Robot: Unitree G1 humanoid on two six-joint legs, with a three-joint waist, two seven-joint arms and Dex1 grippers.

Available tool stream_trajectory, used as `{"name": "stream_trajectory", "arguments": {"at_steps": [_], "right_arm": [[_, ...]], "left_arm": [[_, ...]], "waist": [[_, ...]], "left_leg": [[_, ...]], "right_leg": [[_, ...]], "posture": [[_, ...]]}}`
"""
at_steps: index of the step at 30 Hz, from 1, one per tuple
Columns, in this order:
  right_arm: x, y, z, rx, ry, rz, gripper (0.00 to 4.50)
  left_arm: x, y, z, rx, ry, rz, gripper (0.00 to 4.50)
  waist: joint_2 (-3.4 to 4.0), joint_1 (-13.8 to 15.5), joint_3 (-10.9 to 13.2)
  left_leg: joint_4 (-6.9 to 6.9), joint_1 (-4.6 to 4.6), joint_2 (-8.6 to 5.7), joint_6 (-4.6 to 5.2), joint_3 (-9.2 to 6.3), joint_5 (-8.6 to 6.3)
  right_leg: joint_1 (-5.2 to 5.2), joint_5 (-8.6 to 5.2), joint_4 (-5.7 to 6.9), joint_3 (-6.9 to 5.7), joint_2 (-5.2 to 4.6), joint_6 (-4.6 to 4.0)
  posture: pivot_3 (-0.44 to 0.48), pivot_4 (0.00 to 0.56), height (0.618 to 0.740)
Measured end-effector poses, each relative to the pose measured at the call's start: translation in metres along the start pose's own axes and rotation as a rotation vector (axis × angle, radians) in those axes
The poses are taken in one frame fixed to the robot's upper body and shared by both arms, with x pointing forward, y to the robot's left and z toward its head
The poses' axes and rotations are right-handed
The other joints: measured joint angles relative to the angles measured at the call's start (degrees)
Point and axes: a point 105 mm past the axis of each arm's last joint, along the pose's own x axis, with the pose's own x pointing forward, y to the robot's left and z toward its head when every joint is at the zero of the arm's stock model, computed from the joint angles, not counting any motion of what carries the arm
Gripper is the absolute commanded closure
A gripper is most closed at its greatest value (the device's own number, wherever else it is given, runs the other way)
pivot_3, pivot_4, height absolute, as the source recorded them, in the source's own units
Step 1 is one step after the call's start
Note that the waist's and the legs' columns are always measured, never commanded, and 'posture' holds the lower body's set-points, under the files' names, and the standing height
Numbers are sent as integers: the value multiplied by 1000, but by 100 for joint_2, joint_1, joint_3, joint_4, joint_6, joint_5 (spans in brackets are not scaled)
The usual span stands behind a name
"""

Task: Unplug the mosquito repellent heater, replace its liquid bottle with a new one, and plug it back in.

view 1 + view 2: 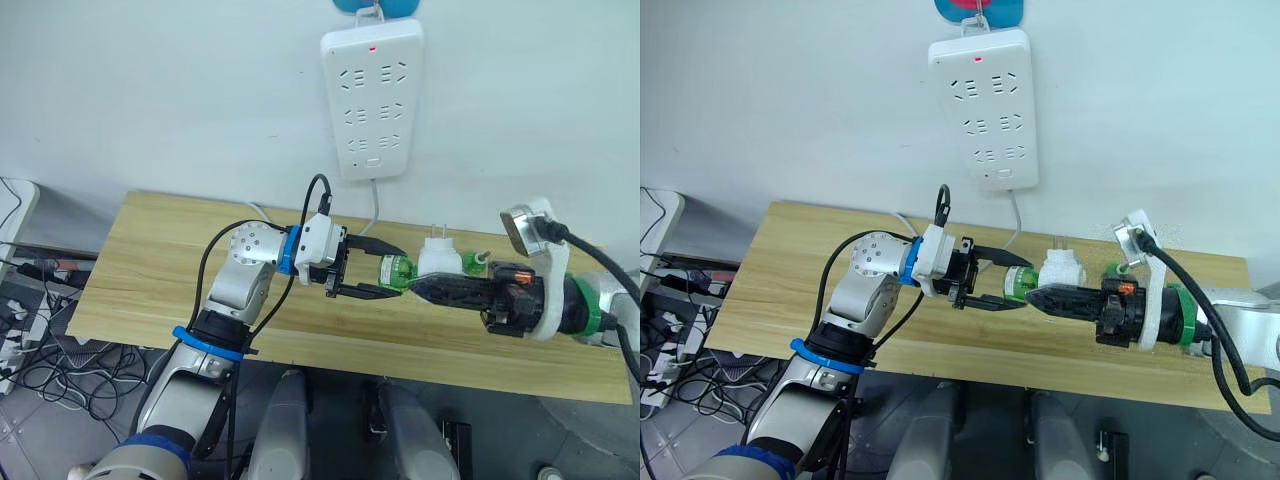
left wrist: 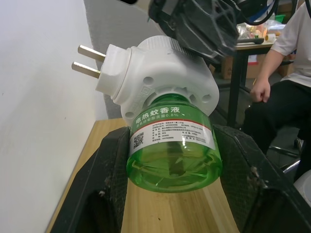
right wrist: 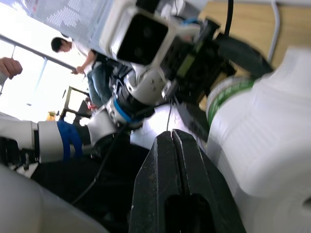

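The white mosquito repellent heater (image 1: 437,262) hangs above the wooden table (image 1: 150,270), its two prongs pointing up toward the wall. My right gripper (image 1: 412,288) comes in from the right and is shut beside the heater's body. A green liquid bottle (image 2: 172,155) with a white label sits screwed into the heater (image 2: 160,77). My left gripper (image 1: 398,272) is shut on that bottle, its black fingers (image 2: 97,194) pressing both sides. A second green bottle (image 1: 475,262) stands behind the right gripper.
A long white power strip (image 1: 372,100) hangs on the wall above the table, its cord running down onto the table. Cables lie on the floor at the left (image 1: 25,330). A seated person (image 2: 286,73) is in the room behind.
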Motion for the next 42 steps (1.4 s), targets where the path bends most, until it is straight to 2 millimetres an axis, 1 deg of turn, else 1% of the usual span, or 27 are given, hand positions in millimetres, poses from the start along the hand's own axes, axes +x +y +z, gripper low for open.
{"name": "stream_trajectory", "arguments": {"at_steps": [5, 6, 10, 14, 17, 21, 23, 26, 28, 30, 32, 34, 42], "right_arm": [[4, -8, 20, 14, -98, 1, 4479], [5, -11, 28, 19, -139, 2, 4479], [6, -18, 47, 27, -200, -25, 4479], [2, -26, 48, 42, -187, -72, 4479], [-3, -33, 42, 53, -153, -138, 4479], [-12, -49, 26, 102, -113, -247, 4479], [-16, -53, 17, 120, -92, -283, 4479], [-21, -54, -2, 140, -44, -320, 4479], [-23, -53, -16, 158, -9, -325, 4479], [-20, -46, -30, 166, 29, -300, 4479], [-14, -34, -37, 152, 47, -252, 4479], [-11, -26, -40, 132, 53, -226, 4479], [-7, -21, -40, 119, 32, -218, 4479]], "left_arm": [[0, -1, 0, 0, -1, -10, 2246], [1, -2, 0, 0, -1, -13, 2246], [1, -2, 0, -1, -3, -19, 2246], [0, -3, 0, -2, -1, -19, 2246], [0, -3, 0, -4, -3, -20, 2246], [0, -4, 0, -15, -8, -19, 2246], [0, -4, 1, -15, -12, -19, 2246], [1, -5, 2, -11, -20, -35, 2246], [1, -5, 4, -8, -29, -38, 2246], [1, -2, 7, -3, -40, -18, 2246], [0, 2, 7, -3, -38, 8, 2246], [0, 2, 6, -10, -32, 13, 2246], [-1, 3, 5, -19, -26, 19, 2246]], "waist": [[0, -2, 0], [0, -3, 0], [0, -3, 0], [0, 6, 0], [0, 7, 0], [0, 5, 0], [0, 4, 0], [1, 6, 0], [1, 8, 0], [1, 8, 0], [1, 0, 0], [1, -8, 0], [1, -4, 0]], "left_leg": [[-1, 0, 2, 0, 1, 0], [0, 0, 1, 0, 2, 0], [-2, 0, 2, 0, 1, 0], [-3, -3, 1, 0, -2, 0], [-3, -6, 0, 0, -2, 0], [-3, -7, 1, 0, -2, 0], [-3, -7, 2, 0, 0, 0], [-4, -10, 2, 0, 0, 0], [-3, -11, 3, 0, 1, 0], [-1, -11, 3, -1, 1, 0], [-1, -8, 3, -1, 3, 1], [0, -6, 4, -1, 5, 1], [0, -7, 2, -2, 4, 1]], "right_leg": [[0, 0, 1, 0, 0, 0], [-1, 0, 1, 0, 0, 0], [-4, 0, 6, 1, 0, 0], [-5, 0, 6, 0, 0, 0], [-5, 0, 11, 0, -1, 0], [-7, 0, 7, 0, 0, 0], [-10, 0, 10, 1, 0, 0], [-15, 0, 13, 1, 1, 0], [-15, 0, 13, 0, 1, 0], [-17, 0, 14, 1, 1, 0], [-18, 0, 18, 3, 1, 0], [-19, 0, 21, 4, 1, 0], [-19, 0, 21, 3, 1, 1]], "posture": [[33, 398, 740], [36, 394, 740], [40, 392, 740], [44, 391, 740], [47, 391, 740], [47, 391, 740], [47, 391, 740], [50, 384, 740], [47, 383, 740], [47, 383, 740], [42, 383, 740], [42, 383, 740], [38, 388, 740]]}}
